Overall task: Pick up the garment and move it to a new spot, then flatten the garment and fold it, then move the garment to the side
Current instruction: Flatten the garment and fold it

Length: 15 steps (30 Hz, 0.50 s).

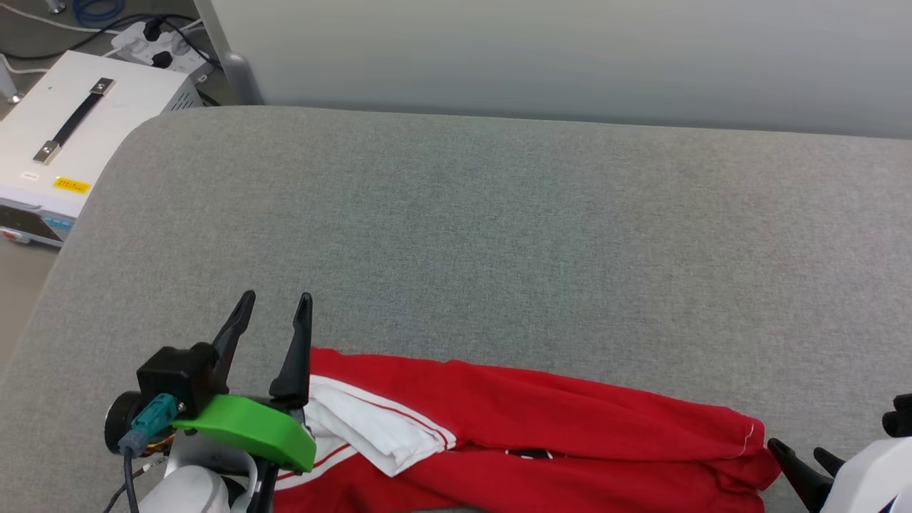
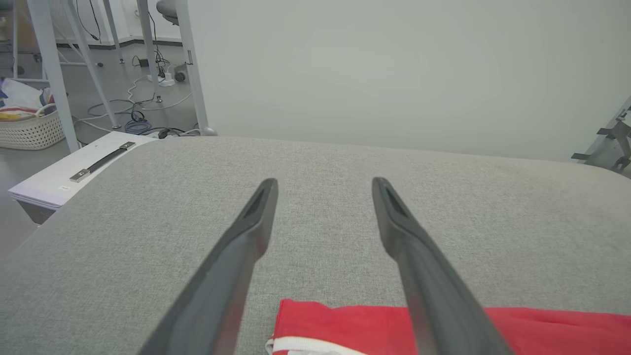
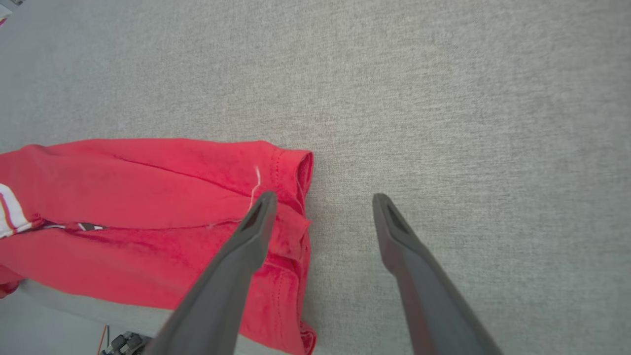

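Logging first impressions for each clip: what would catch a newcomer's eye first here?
The red garment, bunched in a long strip with a white sleeve showing, lies along the near edge of the grey padded surface. The left gripper and right gripper stand open at its two ends, holding nothing.

head: high, looking down | left wrist: higher, looking across to the far wall | right wrist: low, over grey surface (image 1: 499,235) | shared: garment (image 1: 570,420)

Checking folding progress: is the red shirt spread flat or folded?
Folded, not spread: the garment lies as a narrow doubled strip, white sleeve lying over it.
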Tool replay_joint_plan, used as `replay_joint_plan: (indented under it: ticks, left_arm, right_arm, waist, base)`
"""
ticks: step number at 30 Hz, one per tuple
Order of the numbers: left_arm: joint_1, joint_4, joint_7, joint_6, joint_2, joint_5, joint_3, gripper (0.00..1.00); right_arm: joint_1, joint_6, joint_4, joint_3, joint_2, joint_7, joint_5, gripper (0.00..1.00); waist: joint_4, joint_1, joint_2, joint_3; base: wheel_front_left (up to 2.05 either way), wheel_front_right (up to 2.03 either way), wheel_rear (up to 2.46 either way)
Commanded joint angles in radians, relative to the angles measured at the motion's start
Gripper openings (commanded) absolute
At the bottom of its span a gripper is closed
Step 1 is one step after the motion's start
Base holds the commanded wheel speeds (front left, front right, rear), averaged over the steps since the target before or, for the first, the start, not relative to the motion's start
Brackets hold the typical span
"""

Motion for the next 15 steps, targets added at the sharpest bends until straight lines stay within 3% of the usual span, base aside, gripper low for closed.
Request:
replay_joint_plan:
  ticks: [1, 15]
  left_arm:
    - [-0.018, -0.013, -0.005, 0.008, -0.015, 0.025, 0.006, 1.0]
    - [-0.012, -0.036, -0.007, -0.015, -0.088, 0.109, 0.038, 1.0]
  right_arm:
    - [-0.021, 0.0, 0.004, 0.008, 0.005, 0.01, 0.004, 1.0]
    - [-0.018, 0.0, 0.133, 0.123, 0.034, 0.09, 0.053, 1.0]
  waist:
    - [0.016, 0.0001, 0.0, 0.019]
    - [0.052, 0.0001, 0.0, 0.098]
  base:
    - [0.0, 0.0, 0.0]
    - [0.0, 0.0, 0.0]
